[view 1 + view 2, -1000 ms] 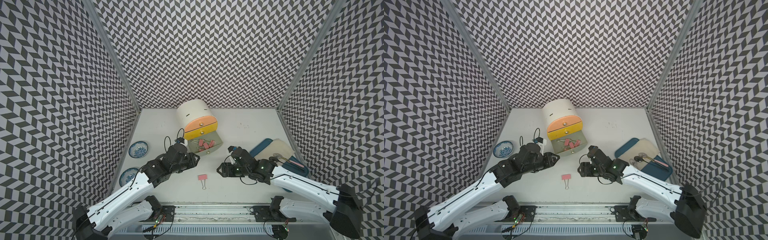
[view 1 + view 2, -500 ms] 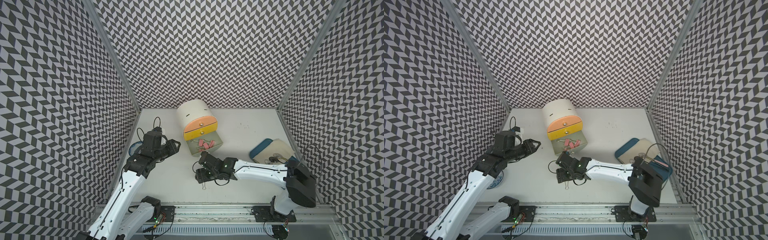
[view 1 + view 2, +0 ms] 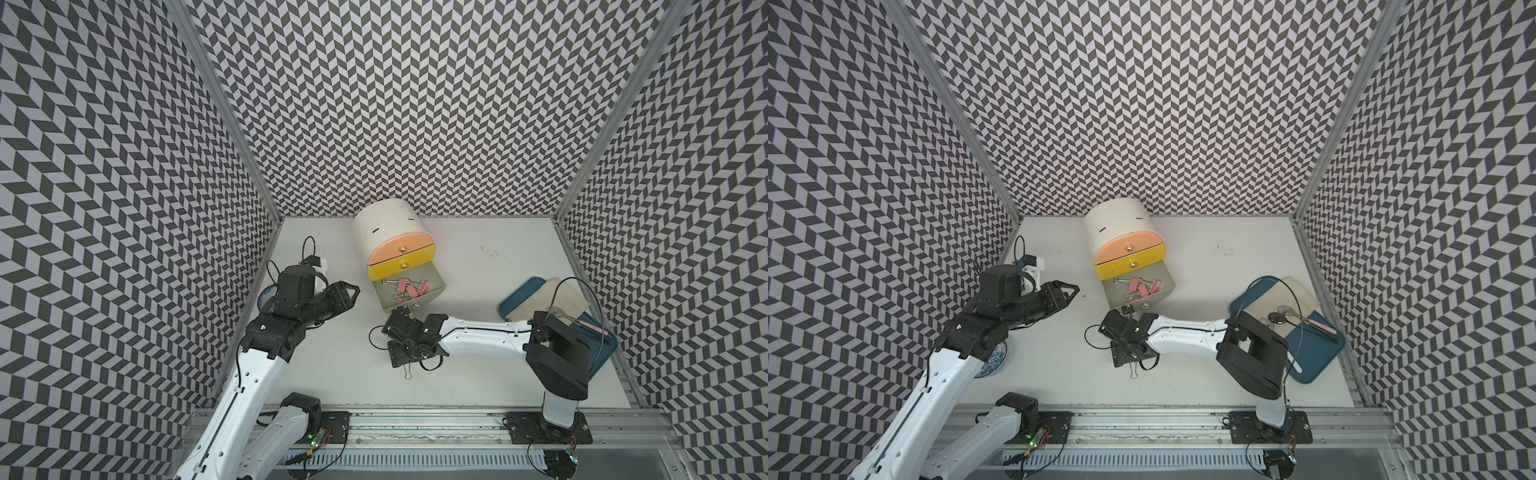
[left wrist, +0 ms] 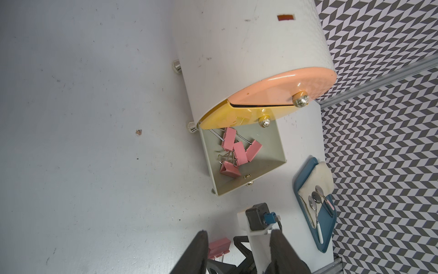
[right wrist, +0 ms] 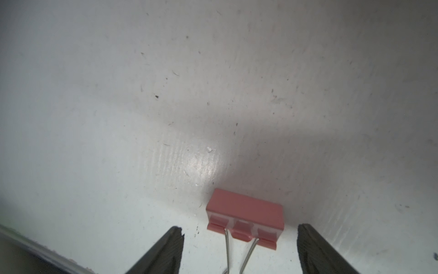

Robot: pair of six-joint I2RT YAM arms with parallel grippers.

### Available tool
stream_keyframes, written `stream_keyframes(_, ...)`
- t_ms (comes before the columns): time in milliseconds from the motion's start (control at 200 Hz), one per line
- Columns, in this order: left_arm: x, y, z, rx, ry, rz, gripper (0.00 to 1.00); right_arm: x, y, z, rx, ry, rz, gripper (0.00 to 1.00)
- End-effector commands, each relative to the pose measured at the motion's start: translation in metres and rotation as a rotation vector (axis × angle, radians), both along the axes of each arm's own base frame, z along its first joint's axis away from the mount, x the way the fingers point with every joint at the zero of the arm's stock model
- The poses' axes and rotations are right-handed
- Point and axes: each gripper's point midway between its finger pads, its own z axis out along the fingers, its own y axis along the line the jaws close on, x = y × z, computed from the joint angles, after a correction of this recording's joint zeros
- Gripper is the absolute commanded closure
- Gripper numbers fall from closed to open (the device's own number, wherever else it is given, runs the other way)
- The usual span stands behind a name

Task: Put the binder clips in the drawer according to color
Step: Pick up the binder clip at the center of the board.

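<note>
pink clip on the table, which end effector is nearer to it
Right. The right end effector straddles the pink clip, jaws open either side; the left end effector hangs well apart.

**Zigzags all round, pastel drawers in the middle**

The walls [image 3: 415,104] are black-and-white chevrons on every side. The table [image 3: 498,266] is a scuffed off-white. At twelve o'clock stands a cream cabinet [image 3: 382,224]. Its top drawer [image 3: 390,250] is peach, the middle drawer [image 3: 424,257] yellow and the bottom drawer [image 3: 437,291] pale sage, with pink clips [image 3: 411,289] inside. One more pink clip [image 5: 245,212], silver-wired, lies on the table. At three o'clock a teal tray [image 3: 517,297] carries a cream cloth [image 3: 561,295]. At nine sits a blue-and-white patterned dish [image 3: 994,359]. The arms [image 3: 478,343] are white with black joints.
</note>
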Motion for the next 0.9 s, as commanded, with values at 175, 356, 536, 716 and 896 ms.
stream_keyframes(175,-0.001,0.001,-0.004,-0.001,0.002,-0.007,0.54,0.008,0.006,-0.007,-0.037,-0.029,0.006,0.24)
stream_keyframes(356,0.000,0.001,-0.004,-0.002,0.001,-0.007,0.54,0.010,0.006,-0.012,-0.063,-0.032,0.005,0.30)
stream_keyframes(536,0.000,0.001,-0.008,-0.007,0.010,-0.004,0.53,0.009,-0.001,-0.019,-0.096,-0.030,0.003,0.40)
stream_keyframes(716,0.001,0.001,-0.010,-0.017,0.012,0.002,0.53,0.011,-0.007,-0.004,-0.082,-0.062,-0.003,0.50)
stream_keyframes(896,0.004,0.000,-0.012,-0.036,0.010,0.013,0.54,0.017,-0.014,0.027,-0.051,-0.111,-0.016,0.56)
